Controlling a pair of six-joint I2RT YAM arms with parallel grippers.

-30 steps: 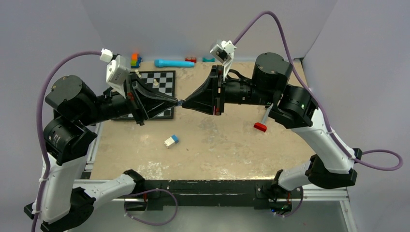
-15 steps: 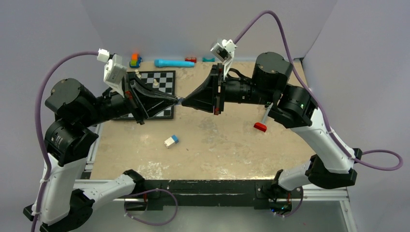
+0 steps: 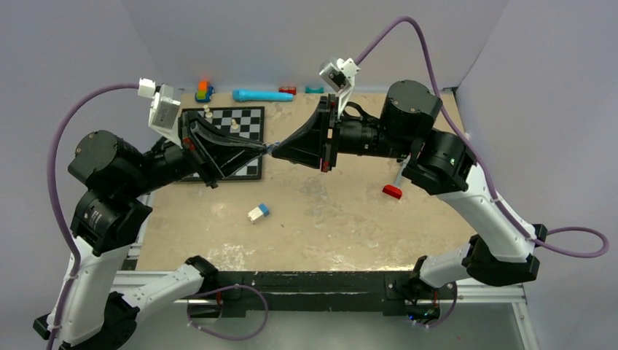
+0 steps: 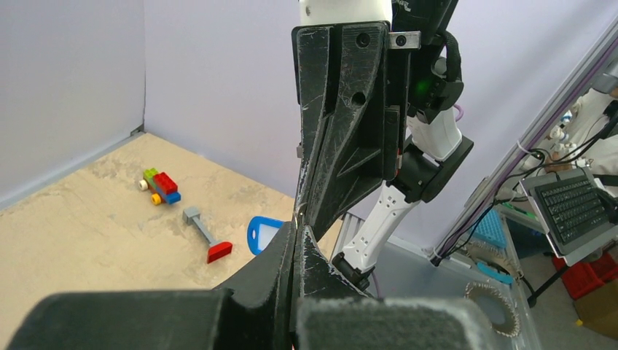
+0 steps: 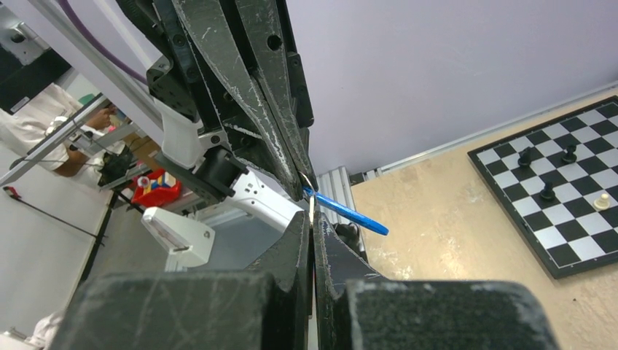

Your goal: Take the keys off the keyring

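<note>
Obs.: The left tool [image 3: 262, 149] and right tool [image 3: 277, 152] are held tip to tip in mid-air above the bench [image 3: 328, 219], in front of the chessboard [image 3: 235, 122]. Both tools are clenched, with no gap seen between the fingers in either wrist view.

Location of keys: the blue-headed key [image 5: 348, 214] is seen edge-on in the right wrist view, projecting from the point where the two tips meet. In the left wrist view its blue head is partly hidden behind the left tool's fingers. A pale metal sliver [image 5: 312, 209] is pinched at the right tool's fingertips. Whether it is the keyring or the silver key cannot be told. What exactly the left tool pinches cannot be settled either.

Progress: no freed key is seen on the bench. A white-and-blue block [image 3: 258, 212] and a red-tipped piece [image 3: 392, 191] lie there, among other toys. The bunch is judged to be lifted and gripped from both sides, with separation not yet done. Both keys are judged still to be removed.
</note>
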